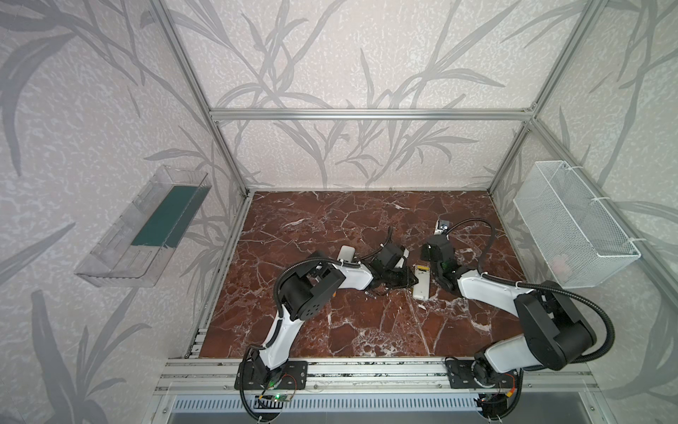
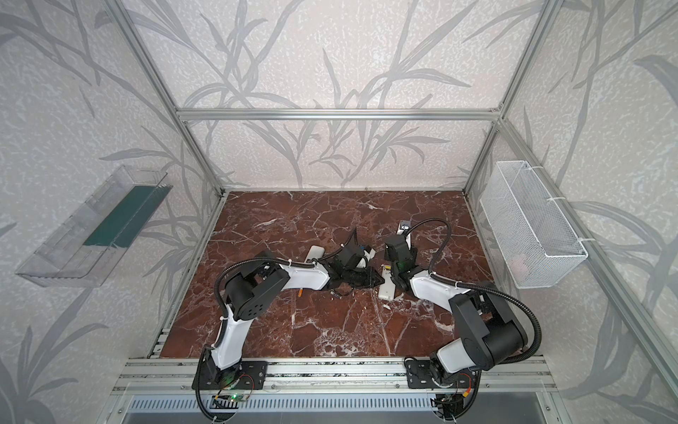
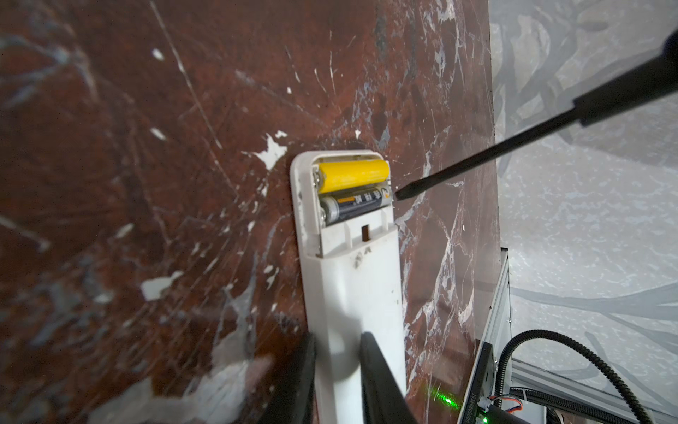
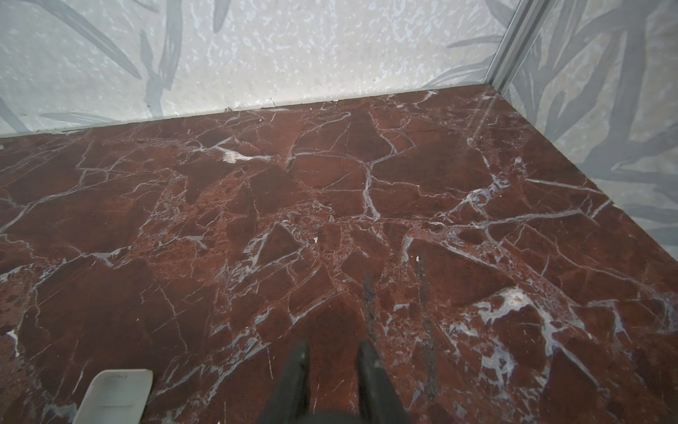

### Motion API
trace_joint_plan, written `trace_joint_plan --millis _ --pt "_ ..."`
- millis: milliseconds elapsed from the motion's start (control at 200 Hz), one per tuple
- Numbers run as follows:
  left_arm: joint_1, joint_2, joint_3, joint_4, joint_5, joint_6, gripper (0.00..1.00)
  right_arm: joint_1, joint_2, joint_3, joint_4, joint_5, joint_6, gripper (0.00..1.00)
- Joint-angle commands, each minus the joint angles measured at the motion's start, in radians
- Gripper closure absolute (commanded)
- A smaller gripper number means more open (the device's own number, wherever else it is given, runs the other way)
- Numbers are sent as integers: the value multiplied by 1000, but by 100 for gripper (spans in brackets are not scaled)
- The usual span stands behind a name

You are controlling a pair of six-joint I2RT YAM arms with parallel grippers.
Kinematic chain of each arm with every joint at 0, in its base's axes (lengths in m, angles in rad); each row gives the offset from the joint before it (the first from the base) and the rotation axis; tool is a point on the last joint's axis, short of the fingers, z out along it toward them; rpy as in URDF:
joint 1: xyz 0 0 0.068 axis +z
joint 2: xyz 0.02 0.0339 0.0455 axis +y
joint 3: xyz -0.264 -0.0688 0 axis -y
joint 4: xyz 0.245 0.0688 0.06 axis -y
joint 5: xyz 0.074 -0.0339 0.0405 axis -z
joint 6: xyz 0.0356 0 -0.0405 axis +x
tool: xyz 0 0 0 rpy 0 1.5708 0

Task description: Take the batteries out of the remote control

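Batteries (image 3: 352, 174): yellow and dark, side by side in the remote's (image 3: 352, 293) open bay. You have free table (image 3: 146, 147) on both sides of the remote. Dark battery (image 3: 352, 207) print unreadable. Screwdriver (image 3: 458, 169) tip sits at its end. Left gripper (image 3: 338, 337) fingers slightly apart over the remote's other end; right gripper (image 4: 333, 345) nearly closed above marble.

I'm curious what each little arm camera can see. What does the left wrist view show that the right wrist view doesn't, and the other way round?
Only the left wrist view: the remote with its compartment open, a yellow battery and a dark battery inside it, and a screwdriver with its tip at the dark battery's end.
Only the right wrist view: a flat white piece and the far corner of the table.
Both: the red marble table, a patterned wall, and two black fingers, the left gripper in one, the right gripper in the other.
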Motion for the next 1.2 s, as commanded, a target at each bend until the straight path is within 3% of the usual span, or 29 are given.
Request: trace_joint_plan --millis 0,440,1196 --pt "-1 36 7 -36 -3 -12 76 4 -26 -11 40 21 -12 100" --pt "-1 38 6 -34 -2 -15 77 4 19 -20 49 -6 35 100" --pt "-2 43 4 -32 -2 -20 77 4 -4 -26 38 17 -7 100"
